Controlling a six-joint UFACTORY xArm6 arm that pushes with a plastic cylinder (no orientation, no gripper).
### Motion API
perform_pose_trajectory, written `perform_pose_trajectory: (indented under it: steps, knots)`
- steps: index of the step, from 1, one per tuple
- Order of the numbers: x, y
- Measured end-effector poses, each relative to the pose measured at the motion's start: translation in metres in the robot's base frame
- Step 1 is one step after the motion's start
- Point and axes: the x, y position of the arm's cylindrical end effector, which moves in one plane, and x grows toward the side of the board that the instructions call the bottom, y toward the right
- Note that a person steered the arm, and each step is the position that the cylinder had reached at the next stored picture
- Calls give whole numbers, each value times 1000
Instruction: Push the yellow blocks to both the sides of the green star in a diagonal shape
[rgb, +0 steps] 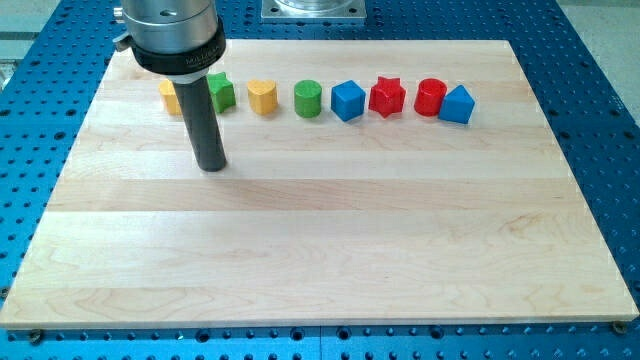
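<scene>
A row of blocks lies near the view's top. From the left: a yellow block (171, 97), partly hidden behind my rod; the green star (222, 93); a yellow heart-shaped block (262, 97). The two yellow blocks sit level with the star, one on each side. My tip (212, 166) rests on the board below the row, in line with the green star, touching no block.
Further right in the row: a green cylinder (308, 99), a blue cube (347, 101), a red star (387, 96), a red cylinder (430, 97), a blue block (457, 104). The wooden board (320, 250) ends on a blue perforated table.
</scene>
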Motion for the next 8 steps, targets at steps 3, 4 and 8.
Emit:
perform_pose_trajectory:
  steps: [3, 4, 8]
  knots:
    - [-44, -18]
    - [-56, -9]
    - [-48, -31]
